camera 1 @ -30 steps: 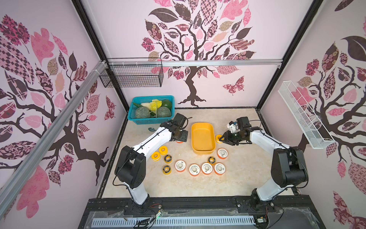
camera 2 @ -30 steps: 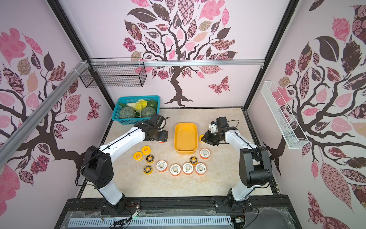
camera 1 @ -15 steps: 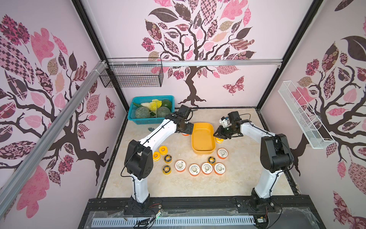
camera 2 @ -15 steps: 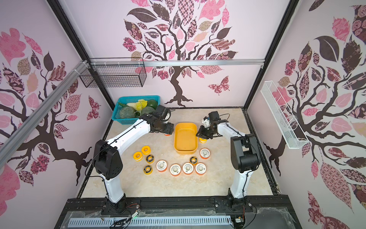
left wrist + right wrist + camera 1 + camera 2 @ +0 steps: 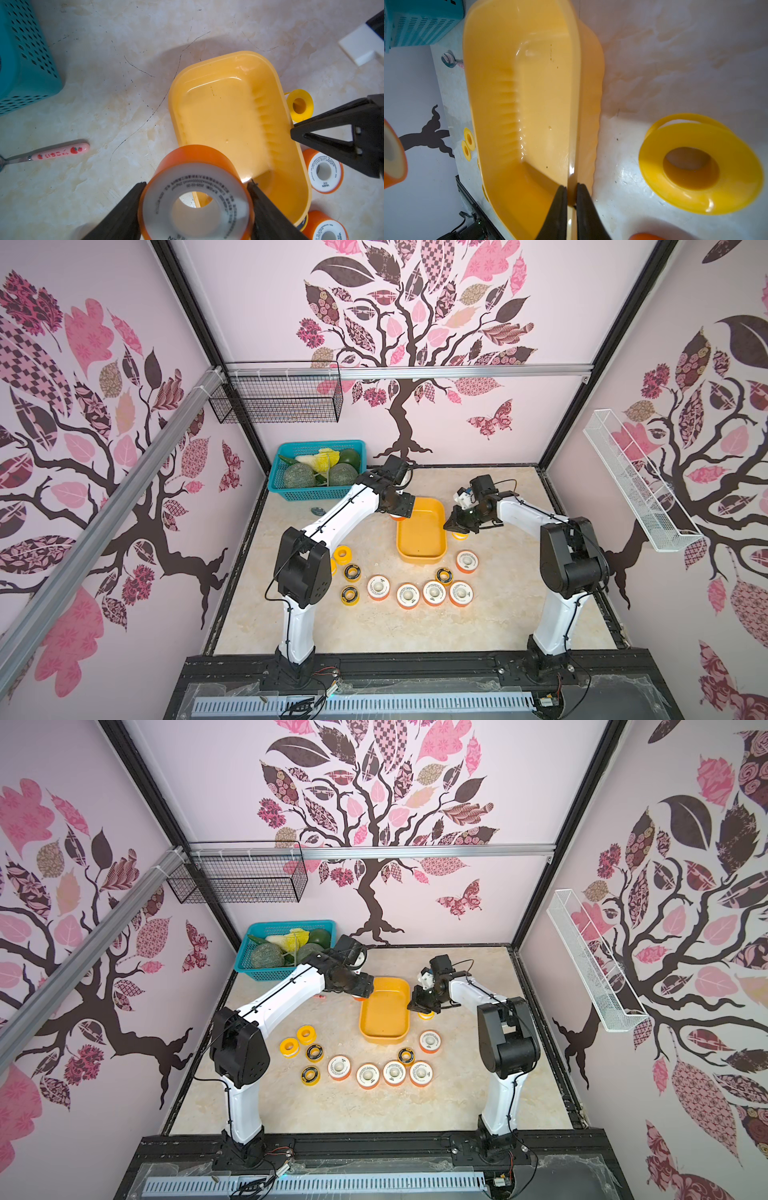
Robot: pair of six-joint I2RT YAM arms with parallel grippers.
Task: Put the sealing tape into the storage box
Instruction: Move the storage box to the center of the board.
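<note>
Loose spools (image 5: pixel 408 595) lie in a row, lower centre. Above them sits the box (image 5: pixel 420 531); the right gripper (image 5: pixel 571 187) pinches its right rim beside a yellow spool (image 5: pixel 699 168). The left gripper (image 5: pixel 402 510) clamps an orange spool (image 5: pixel 193 164), seemingly over the box's upper-left corner.

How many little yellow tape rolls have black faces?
3: one black-faced spool beside the left arm, another just nearer the camera, a third by the storage box near side. The arms may hide more.
</note>
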